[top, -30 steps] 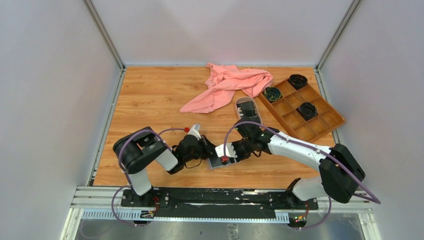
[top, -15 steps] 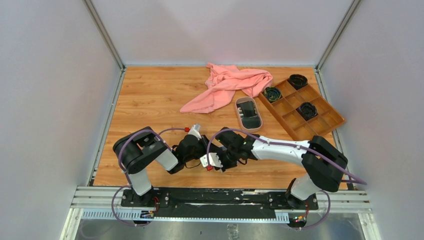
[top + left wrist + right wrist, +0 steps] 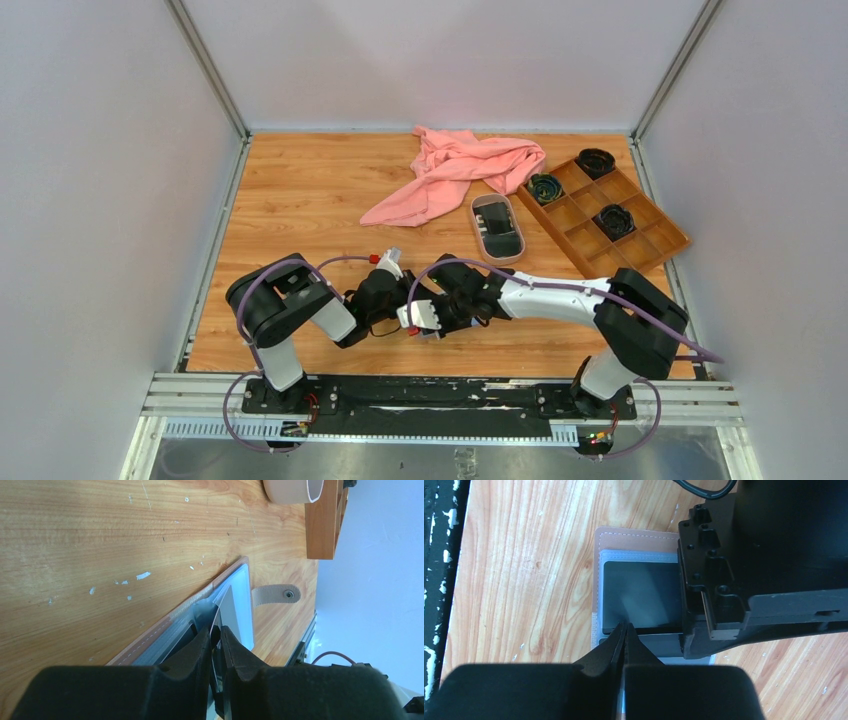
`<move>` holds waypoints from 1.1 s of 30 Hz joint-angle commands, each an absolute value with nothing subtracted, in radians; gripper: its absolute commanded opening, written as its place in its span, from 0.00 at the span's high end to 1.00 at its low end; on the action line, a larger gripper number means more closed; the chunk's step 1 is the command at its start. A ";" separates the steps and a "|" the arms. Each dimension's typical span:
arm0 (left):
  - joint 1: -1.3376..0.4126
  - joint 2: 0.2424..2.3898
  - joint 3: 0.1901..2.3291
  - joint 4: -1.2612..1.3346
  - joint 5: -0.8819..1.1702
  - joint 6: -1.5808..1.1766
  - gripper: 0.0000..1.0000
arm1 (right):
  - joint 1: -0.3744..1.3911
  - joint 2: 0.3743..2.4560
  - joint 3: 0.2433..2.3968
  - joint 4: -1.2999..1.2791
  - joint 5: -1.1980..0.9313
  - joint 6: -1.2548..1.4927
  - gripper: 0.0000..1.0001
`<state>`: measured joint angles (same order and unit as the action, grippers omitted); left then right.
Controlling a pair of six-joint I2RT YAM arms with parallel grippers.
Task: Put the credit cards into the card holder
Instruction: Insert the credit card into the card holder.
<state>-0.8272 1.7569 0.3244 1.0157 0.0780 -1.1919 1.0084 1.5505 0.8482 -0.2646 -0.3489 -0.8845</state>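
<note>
Card holder (image 3: pixel 634 539) lying open on desk (image 3: pixel 300 200) near front edge, between both arms. Dark credit card (image 3: pixel 641 597) sitting in its grey-blue sleeve. Right gripper (image 3: pixel 625 626) jaws pressing fully together, gripping nothing, tips meeting card's edge. Left gripper (image 3: pixel 216 630) jaws standing barely apart over holder's sleeves, pale edge running between them; cannot tell whether gripping. Second dark card (image 3: pixel 493 225) lying in oval tray (image 3: pixel 500 260), well apart from holder.

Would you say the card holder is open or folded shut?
Open: the holder lies flat, its sleeves and a dark card showing.
</note>
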 commanded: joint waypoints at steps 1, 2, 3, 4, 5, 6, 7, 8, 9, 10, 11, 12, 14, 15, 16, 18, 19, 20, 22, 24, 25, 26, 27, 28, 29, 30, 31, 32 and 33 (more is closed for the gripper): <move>-0.838 1.788 0.316 0.962 0.080 -1.158 0.83 | 1.015 1.570 0.865 -0.260 -0.298 -0.871 0.99; -0.838 1.788 0.316 0.963 0.081 -1.158 0.83 | 1.015 1.573 0.866 -0.258 -0.296 -0.870 0.99; -0.838 1.789 0.317 0.963 0.081 -1.159 0.83 | 1.015 1.578 0.869 -0.257 -0.291 -0.869 0.98; -0.838 1.791 0.318 0.963 0.081 -1.158 0.83 | 1.015 1.584 0.871 -0.255 -0.281 -0.870 0.98; -0.838 1.790 0.318 0.963 0.081 -1.158 0.83 | 1.014 1.589 0.872 -0.255 -0.271 -0.872 0.98; -0.838 1.790 0.318 0.963 0.081 -1.158 0.83 | 1.015 1.594 0.872 -0.253 -0.261 -0.873 0.98; -0.838 1.792 0.318 0.963 0.081 -1.157 0.83 | 1.014 1.595 0.872 -0.253 -0.252 -0.875 0.98; -0.838 1.793 0.318 0.963 0.081 -1.156 0.83 | 1.015 1.595 0.871 -0.253 -0.244 -0.879 0.98; -0.838 1.796 0.319 0.962 0.081 -1.155 0.83 | 1.013 1.591 0.866 -0.252 -0.237 -0.881 0.99; -0.838 1.797 0.319 0.962 0.081 -1.155 0.82 | 1.010 1.587 0.863 -0.253 -0.232 -0.883 0.99; -0.838 1.800 0.320 0.962 0.081 -1.154 0.82 | 1.005 1.582 0.858 -0.254 -0.227 -0.884 0.99; -0.838 1.802 0.321 0.962 0.081 -1.154 0.82 | 0.999 1.576 0.853 -0.254 -0.224 -0.886 1.00; -0.837 1.807 0.322 0.963 0.082 -1.152 0.82 | 0.985 1.565 0.841 -0.255 -0.215 -0.892 1.00; -0.836 1.810 0.322 0.963 0.081 -1.152 0.82 | 0.977 1.560 0.836 -0.255 -0.213 -0.894 1.00; -0.836 1.812 0.323 0.964 0.081 -1.153 0.82 | 0.971 1.557 0.833 -0.257 -0.211 -0.896 1.00; -0.836 1.819 0.325 0.968 0.083 -1.153 0.81 | 0.962 1.549 0.825 -0.260 -0.210 -0.903 1.00; -0.836 1.821 0.324 0.969 0.083 -1.152 0.81 | 0.960 1.545 0.821 -0.263 -0.210 -0.906 1.00; -0.835 1.821 0.324 0.970 0.083 -1.152 0.81 | 0.958 1.544 0.820 -0.265 -0.208 -0.910 1.00; -0.835 1.823 0.324 0.971 0.083 -1.152 0.80 | 0.955 1.547 0.818 -0.268 -0.195 -0.911 1.00; -0.834 1.823 0.323 0.971 0.083 -1.152 0.78 | 0.950 1.556 0.826 -0.280 -0.185 -0.907 1.00; -0.833 1.823 0.324 0.971 0.083 -1.152 0.78 | 0.947 1.560 0.827 -0.281 -0.179 -0.902 1.00; -0.833 1.823 0.324 0.971 0.083 -1.151 0.77 | 0.944 1.560 0.828 -0.284 -0.179 -0.901 1.00; -0.832 1.822 0.324 0.971 0.084 -1.151 0.76 | 0.943 1.558 0.828 -0.285 -0.181 -0.900 1.00; -0.830 1.821 0.323 0.971 0.084 -1.150 0.74 | 0.941 1.556 0.827 -0.285 -0.186 -0.900 1.00; -0.829 1.821 0.323 0.971 0.087 -1.150 0.73 | 0.940 1.554 0.827 -0.285 -0.188 -0.899 1.00; -0.828 1.820 0.322 0.971 0.087 -1.149 0.72 | 0.940 1.553 0.827 -0.285 -0.188 -0.898 1.00; -0.826 1.819 0.322 0.971 0.088 -1.150 0.71 | 0.937 1.554 0.827 -0.287 -0.185 -0.897 1.00; -0.825 1.816 0.319 0.971 0.087 -1.149 0.70 | 0.935 1.554 0.828 -0.287 -0.183 -0.897 1.00; -0.823 1.812 0.316 0.971 0.087 -1.148 0.69 | 0.930 1.555 0.828 -0.286 -0.181 -0.895 1.00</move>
